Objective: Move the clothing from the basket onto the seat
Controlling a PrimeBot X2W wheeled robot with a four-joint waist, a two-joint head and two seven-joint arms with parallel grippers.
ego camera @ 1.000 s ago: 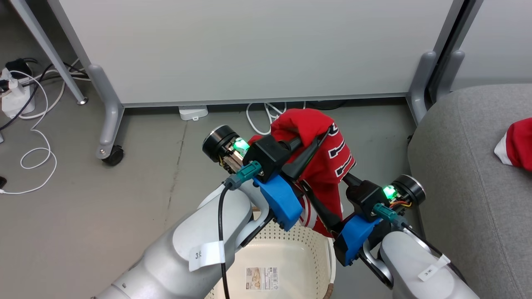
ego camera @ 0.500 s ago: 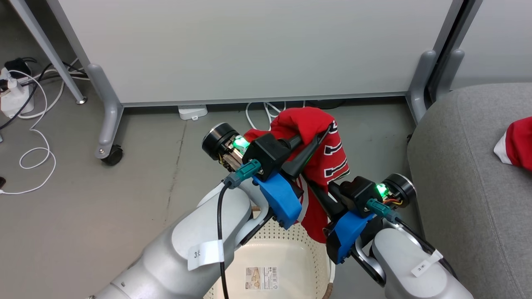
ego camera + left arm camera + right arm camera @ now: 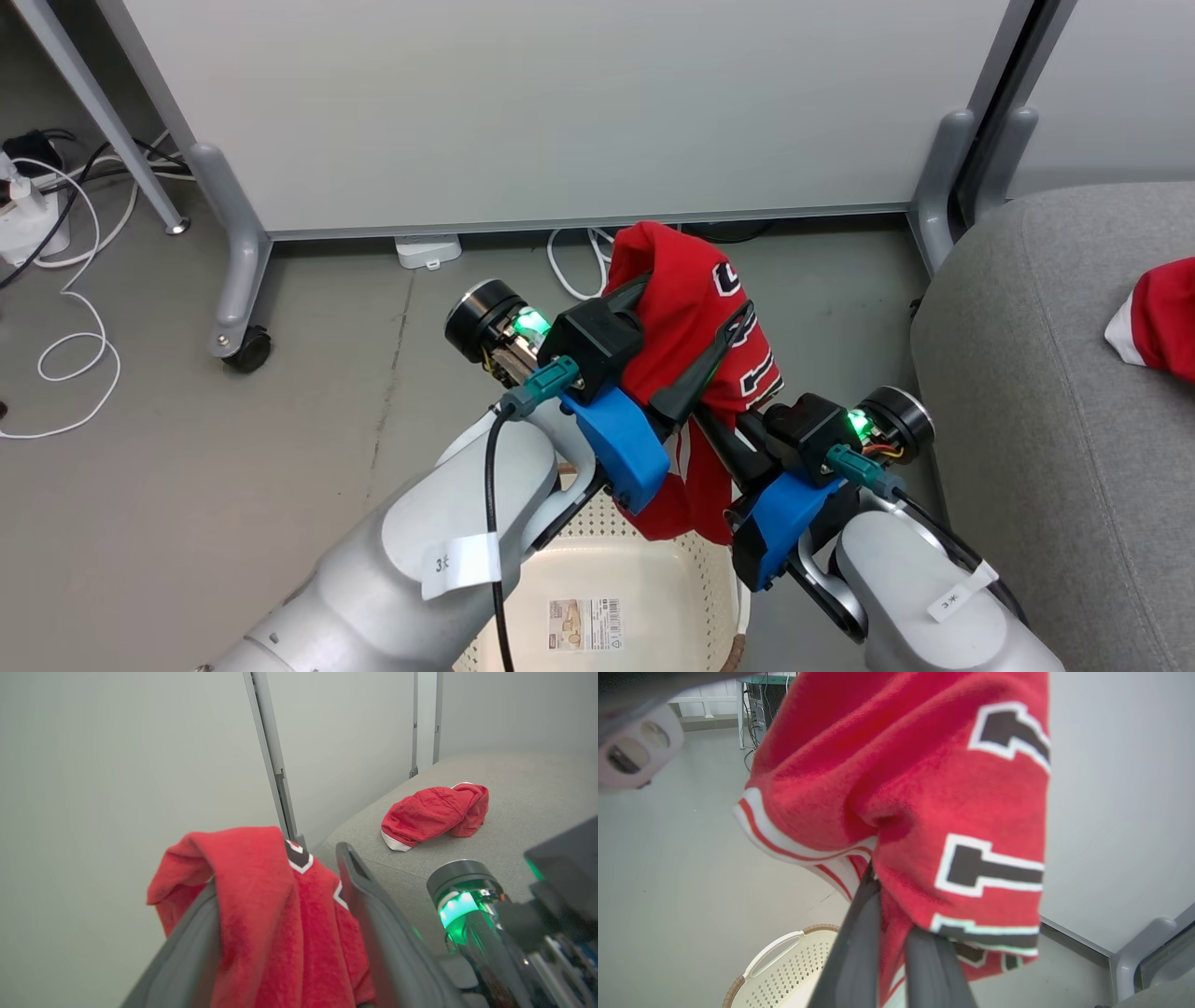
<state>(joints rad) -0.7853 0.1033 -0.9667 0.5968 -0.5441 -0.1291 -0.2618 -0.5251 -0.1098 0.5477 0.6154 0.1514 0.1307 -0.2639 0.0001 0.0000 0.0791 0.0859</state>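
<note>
A numbered jersey (image 3: 677,271), bright red with navy-and-white figures, hangs bunched in the air above the far right rim of the basket (image 3: 644,579). It is draped over 1 finger of the left gripper (image 3: 695,297) and pinched lower down by the right gripper (image 3: 878,882), its white-striped hem dangling just over the rim. The cream perforated basket stands upright on the floor, a label sticker on its bottom. To the right, a 2nd jersey (image 3: 432,814), red with white trim, lies crumpled on the grey seat (image 3: 1027,373)
</note>
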